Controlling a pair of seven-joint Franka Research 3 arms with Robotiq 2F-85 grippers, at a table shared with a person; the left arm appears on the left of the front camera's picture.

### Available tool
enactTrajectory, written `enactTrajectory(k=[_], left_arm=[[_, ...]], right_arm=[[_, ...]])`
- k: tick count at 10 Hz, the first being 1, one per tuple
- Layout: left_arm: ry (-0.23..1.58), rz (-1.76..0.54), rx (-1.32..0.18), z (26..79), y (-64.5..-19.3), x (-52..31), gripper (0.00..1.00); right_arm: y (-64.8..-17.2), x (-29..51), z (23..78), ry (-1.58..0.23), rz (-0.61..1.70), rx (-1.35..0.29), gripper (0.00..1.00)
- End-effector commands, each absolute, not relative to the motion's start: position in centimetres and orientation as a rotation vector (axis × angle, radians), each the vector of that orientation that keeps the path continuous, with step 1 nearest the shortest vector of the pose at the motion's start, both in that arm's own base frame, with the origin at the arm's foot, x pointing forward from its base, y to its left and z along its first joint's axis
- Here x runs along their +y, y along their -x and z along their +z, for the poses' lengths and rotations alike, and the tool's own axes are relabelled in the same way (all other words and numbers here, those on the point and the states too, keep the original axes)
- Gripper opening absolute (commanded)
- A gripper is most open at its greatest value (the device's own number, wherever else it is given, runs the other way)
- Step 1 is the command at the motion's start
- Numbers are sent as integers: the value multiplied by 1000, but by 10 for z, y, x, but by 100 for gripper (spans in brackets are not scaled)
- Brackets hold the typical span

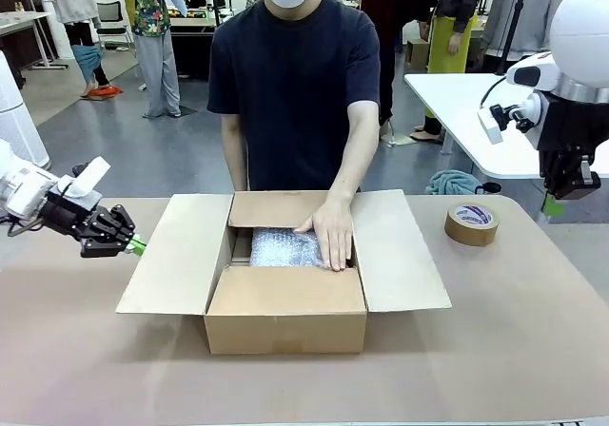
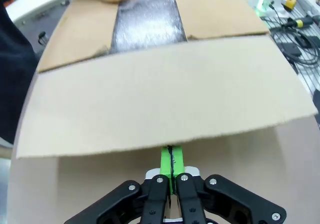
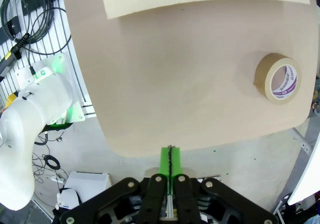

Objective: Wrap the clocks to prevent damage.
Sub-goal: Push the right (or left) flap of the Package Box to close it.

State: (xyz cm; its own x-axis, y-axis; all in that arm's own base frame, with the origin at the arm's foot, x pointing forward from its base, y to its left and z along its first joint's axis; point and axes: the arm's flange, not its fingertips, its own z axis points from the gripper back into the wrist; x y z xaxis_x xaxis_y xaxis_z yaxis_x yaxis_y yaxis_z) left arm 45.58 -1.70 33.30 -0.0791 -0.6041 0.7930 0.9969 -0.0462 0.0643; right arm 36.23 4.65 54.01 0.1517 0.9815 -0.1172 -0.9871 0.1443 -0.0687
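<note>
Sitting open on the brown table [image 1: 495, 350]: a cardboard box [image 1: 285, 323], flaps spreading out to both sides. Reaching in low from the left with the left gripper [image 1: 133, 246], arm lying nearly level, green pads pressing together on nothing, tips pointing at the left flap, just beside its edge. Lying inside the box: a bundle [image 1: 284, 247] in bubble wrap, contents hidden. Pressing down on the bundle's right end with a flat hand [image 1: 332, 236], fingers pointing toward the robot, the person [image 1: 295, 74] standing at the far side in a dark T-shirt. Resting flat on the table right of the box: a tape roll [image 1: 472, 224], blue print on its core too small for reading. Hanging high over the table's right edge with the right gripper [image 1: 554, 203], fingers pointing straight down, pads meeting, holding nothing.
</note>
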Motion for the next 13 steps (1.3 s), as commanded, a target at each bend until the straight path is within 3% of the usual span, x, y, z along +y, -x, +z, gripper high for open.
enactTrajectory(k=[1,6,13], left_arm=[[749,-1539,-876,313,-444,-31,0],[955,-1422,-1051,293,-450,-43,0],[1014,-1352,-1229,298,-452,-62,0]], right_arm=[[-363,43,539,156,1438,45,1],[-363,43,539,156,1438,45,1],[-363,43,539,156,1438,45,1]])
